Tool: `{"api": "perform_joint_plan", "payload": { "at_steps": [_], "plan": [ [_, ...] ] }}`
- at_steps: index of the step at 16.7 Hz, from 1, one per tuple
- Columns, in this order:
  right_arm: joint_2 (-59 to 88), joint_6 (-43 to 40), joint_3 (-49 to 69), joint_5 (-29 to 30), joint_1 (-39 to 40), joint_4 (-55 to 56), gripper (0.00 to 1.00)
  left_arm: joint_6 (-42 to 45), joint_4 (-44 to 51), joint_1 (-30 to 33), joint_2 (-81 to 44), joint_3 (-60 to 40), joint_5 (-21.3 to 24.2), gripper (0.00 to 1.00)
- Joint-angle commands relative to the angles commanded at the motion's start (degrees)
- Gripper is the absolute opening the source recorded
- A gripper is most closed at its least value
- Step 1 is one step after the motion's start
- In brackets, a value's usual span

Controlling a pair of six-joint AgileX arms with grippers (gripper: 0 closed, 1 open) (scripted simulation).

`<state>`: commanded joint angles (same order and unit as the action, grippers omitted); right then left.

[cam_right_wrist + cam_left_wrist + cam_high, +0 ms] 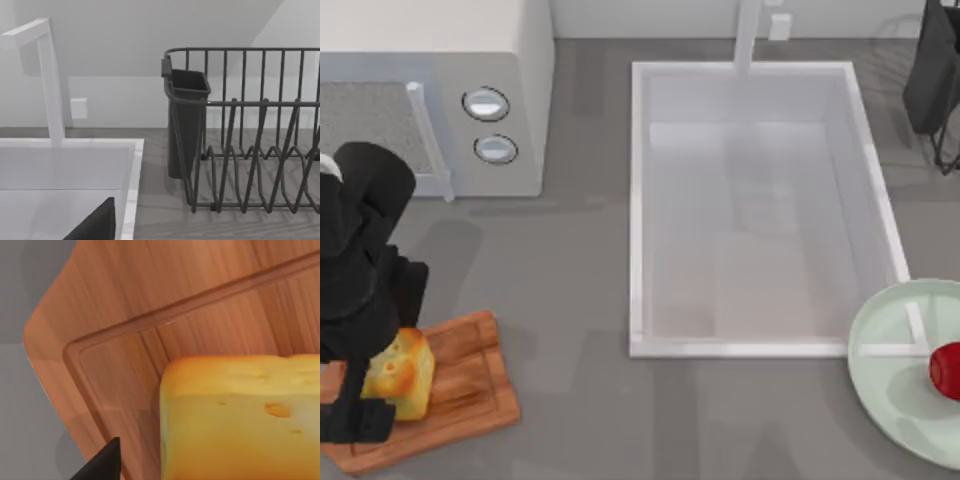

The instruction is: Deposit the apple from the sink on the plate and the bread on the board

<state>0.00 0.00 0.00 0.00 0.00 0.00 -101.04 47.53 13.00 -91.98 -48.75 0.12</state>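
Closest to the overhead camera, the black left AgileX arm hangs over the near left corner of the grey worktop point(570, 300), its left tool point(360, 395) lowered over the chunky golden-yellow bread with a browned crust point(402, 372); whether that tool is wide, narrow or gripping cannot be told, since the arm covers its tips from above. From the left wrist camera the bread point(240, 420) fills the lower part of the picture, a few small holes on its pale face, and it rests flat on the rectangular brown wooden board with grain, an edge groove and rounded corners point(150, 295), with one dark fingertip point(102, 465) just beside the loaf. From above, the board point(470, 385) lies tilted at the near left, well apart from the large rectangular white sink with a raised rim point(765, 350) in the middle. At the near right edge, the small glossy red apple point(946, 370) sits on the large round pale mint-green plate point(890, 380), which overlaps the sink's near right corner. A pale grey microwave with two round dials point(510, 60) stands at the far left. The right arm is out of the overhead camera's view; its right wrist camera shows the white faucet point(50, 80) and a dark wire dish rack with a cutlery cup point(240, 140), and the right tool's state cannot be told
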Motion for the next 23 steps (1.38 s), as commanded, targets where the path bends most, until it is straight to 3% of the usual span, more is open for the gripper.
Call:
{"api": "perform_joint_plan", "payload": {
  "at_steps": [5, 9, 12, 20, 23],
  "plan": [
    [0.00, 0.00, 0.00, 0.00, 0.00, 0.00, 1.00, 1.45, -0.93, -0.29, 1.77, 0.51, 0.01, 1.00],
    [0.00, 0.00, 0.00, 0.00, 0.00, 0.00, 1.00, 11.14, -6.05, -1.73, 10.88, 5.48, -0.02, 1.00],
    [0.00, 0.00, 0.00, 0.00, 0.00, 0.00, 1.00, 24.51, -12.02, -3.39, 22.87, 11.73, -0.07, 1.00],
    [0.00, 0.00, 0.00, 0.00, 0.00, 0.00, 1.00, 73.88, -32.29, -8.94, 65.73, 33.09, -0.19, 1.00],
    [0.00, 0.00, 0.00, 0.00, 0.00, 0.00, 1.00, 88.25, -39.50, -10.88, 79.54, 40.55, -0.17, 1.00]
  ]
}}
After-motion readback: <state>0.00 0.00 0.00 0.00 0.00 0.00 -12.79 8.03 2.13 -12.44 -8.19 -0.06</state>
